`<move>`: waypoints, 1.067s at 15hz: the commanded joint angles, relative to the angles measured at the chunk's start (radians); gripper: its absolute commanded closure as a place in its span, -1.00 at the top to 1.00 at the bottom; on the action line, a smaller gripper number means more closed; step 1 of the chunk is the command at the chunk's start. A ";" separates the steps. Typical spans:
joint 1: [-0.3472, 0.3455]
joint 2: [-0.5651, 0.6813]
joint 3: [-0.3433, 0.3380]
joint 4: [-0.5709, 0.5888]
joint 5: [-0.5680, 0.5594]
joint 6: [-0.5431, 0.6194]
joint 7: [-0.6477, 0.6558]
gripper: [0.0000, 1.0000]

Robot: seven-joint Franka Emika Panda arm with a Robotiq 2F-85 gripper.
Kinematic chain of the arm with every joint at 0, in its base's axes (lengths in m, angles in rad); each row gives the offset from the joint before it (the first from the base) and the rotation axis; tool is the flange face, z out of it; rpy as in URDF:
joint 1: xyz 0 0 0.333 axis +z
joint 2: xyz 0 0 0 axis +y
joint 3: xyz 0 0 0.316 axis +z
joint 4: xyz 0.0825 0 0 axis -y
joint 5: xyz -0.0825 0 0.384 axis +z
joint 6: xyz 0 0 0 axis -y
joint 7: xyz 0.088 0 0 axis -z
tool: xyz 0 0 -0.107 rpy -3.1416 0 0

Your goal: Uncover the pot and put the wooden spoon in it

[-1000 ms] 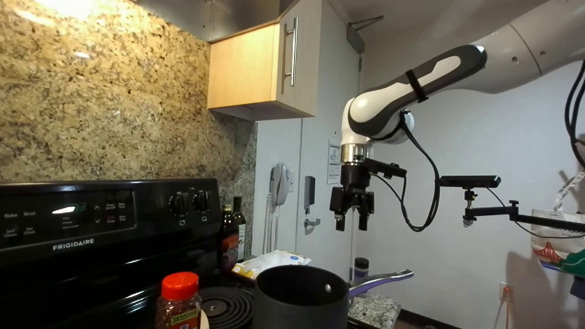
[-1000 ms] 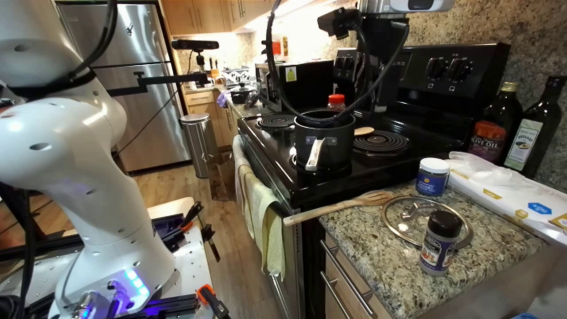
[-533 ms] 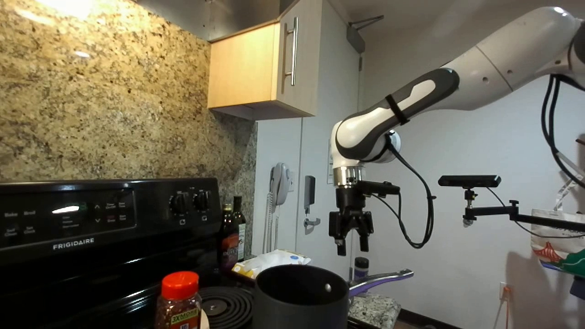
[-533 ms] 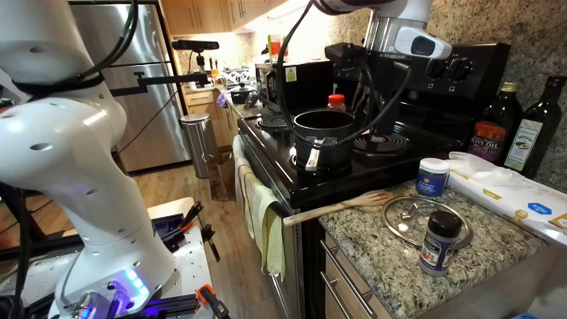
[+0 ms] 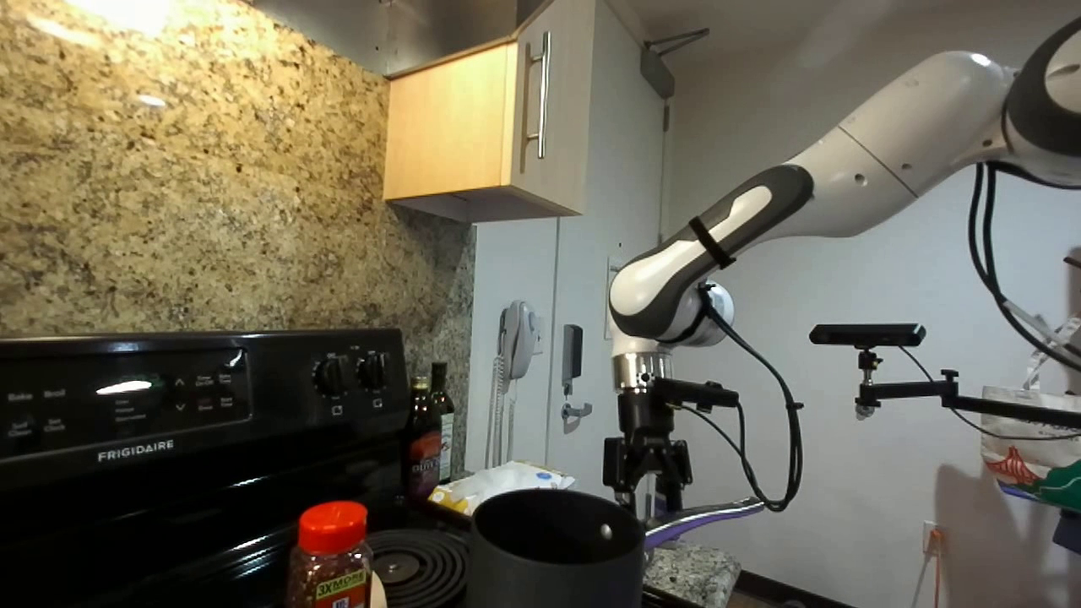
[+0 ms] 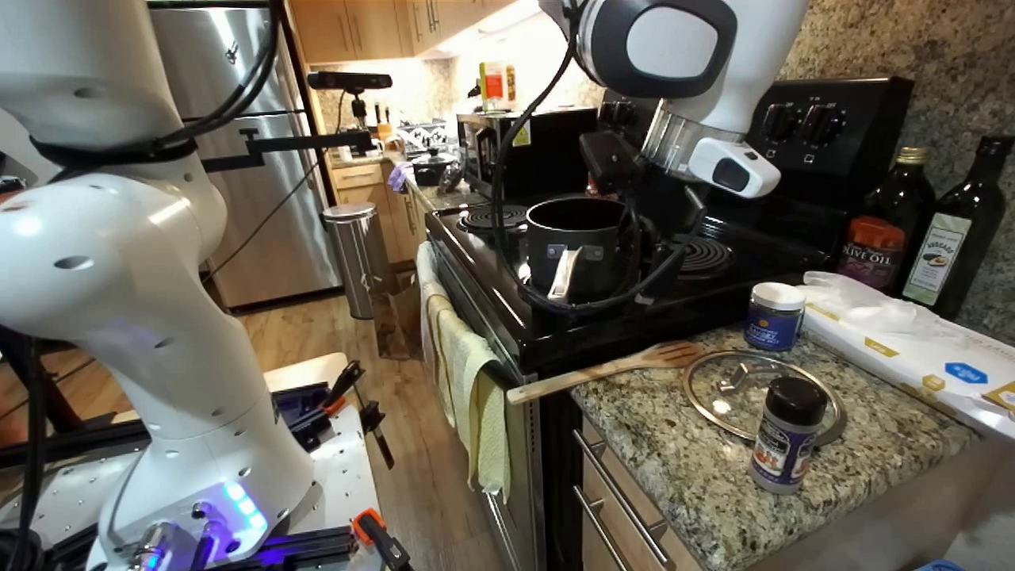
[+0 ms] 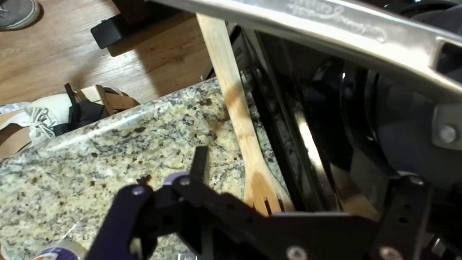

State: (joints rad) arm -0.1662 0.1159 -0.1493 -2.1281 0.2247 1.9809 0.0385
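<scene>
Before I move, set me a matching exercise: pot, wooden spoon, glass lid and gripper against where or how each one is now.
1. pot
2. wooden spoon
3. glass lid
4. gripper

A. open
B. round, on the counter, handle up
C. on the stove, uncovered
D. handle jutting past the counter's edge

Pairs: 1-C, 2-D, 3-B, 4-A

In an exterior view you look from low and close over the pot [image 5: 556,570] toward the wall phone [image 5: 519,340]. In an exterior view you look down from farther back, across the granite countertop [image 6: 674,444] toward the refrigerator [image 6: 270,262]. Both, facing roughly opposite ways, share the Frigidaire stove [image 5: 203,422]. Your wrist view points steeply down, very near the pot handle [image 7: 325,29], sharing the slotted wooden spoon [image 6: 603,370] with an exterior view.
</scene>
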 commanded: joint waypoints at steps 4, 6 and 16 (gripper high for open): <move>-0.005 0.012 0.000 -0.070 0.047 0.075 -0.043 1.00; -0.002 0.017 0.003 -0.085 0.047 0.109 -0.038 1.00; 0.018 0.053 0.020 -0.125 -0.007 0.271 -0.006 1.00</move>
State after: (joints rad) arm -0.1595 0.1661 -0.1325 -2.2325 0.2410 2.1942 0.0290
